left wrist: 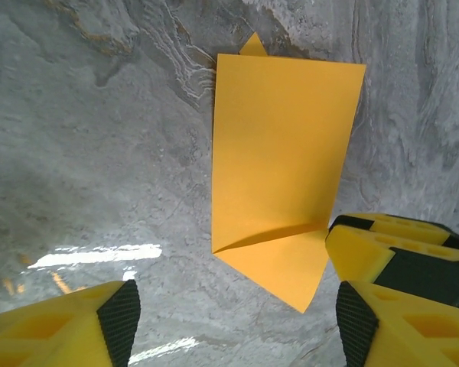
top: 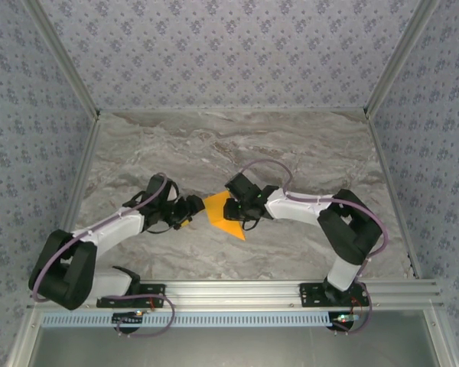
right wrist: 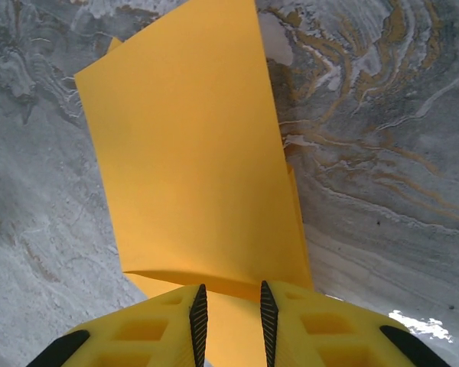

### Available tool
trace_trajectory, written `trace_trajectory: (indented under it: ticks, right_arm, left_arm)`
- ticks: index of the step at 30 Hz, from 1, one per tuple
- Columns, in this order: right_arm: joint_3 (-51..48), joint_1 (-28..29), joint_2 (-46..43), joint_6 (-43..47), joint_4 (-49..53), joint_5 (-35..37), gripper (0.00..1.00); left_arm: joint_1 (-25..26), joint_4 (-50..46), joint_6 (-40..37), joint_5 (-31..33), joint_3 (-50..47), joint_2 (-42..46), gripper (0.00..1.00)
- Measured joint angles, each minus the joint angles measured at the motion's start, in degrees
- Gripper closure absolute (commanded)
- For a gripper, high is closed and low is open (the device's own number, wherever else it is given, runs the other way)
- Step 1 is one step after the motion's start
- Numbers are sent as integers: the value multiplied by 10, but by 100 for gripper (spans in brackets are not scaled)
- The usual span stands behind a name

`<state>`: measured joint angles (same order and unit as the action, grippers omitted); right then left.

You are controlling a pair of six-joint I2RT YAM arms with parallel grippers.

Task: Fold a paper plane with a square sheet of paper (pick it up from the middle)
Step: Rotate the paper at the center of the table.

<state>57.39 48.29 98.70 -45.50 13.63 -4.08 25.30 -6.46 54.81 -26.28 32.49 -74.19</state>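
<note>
Left wrist view: folded orange paper (left wrist: pixel 279 164) lies lengthwise ahead between the left claw's (left wrist: pixel 233 317) wide jaws, while the right claw (right wrist: pixel 231 310) is at its edge.

One folded orange paper sheet (top: pixel 224 215), two arms, two end effectors, left (top: pixel 193 208) and right (top: pixel 243 208)

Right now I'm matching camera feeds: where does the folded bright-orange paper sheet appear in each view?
Top external: folded bright-orange paper sheet, centre, between both grippers.
Left wrist: upper centre.
Right wrist: centre, entering the right gripper.
Shared landmark: grey marble tabletop.
</note>
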Motion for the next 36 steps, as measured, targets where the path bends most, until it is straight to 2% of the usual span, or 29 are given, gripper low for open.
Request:
trace_trajectory:
  ticks: [10,17,21,25,36]
  right_arm:
    - [-23,-22,12,-5,-23,-27,72]
    - [-49,-40,16,-13,-68,-57,74]
    - [-67,-52,15,-20,-106,-84,74]
    - [-80,-61,14,-28,-133,-103,75]
    - [-96,-68,14,-32,-165,-121,76]
  left_arm:
    - [40,42,34,-12,0,-64,36]
    - [58,53,43,-14,8,-96,47]
    - [63,65,50,-17,13,-110,54]
    - [66,68,53,-18,17,-120,56]
    - [67,82,59,-21,23,-137,69]
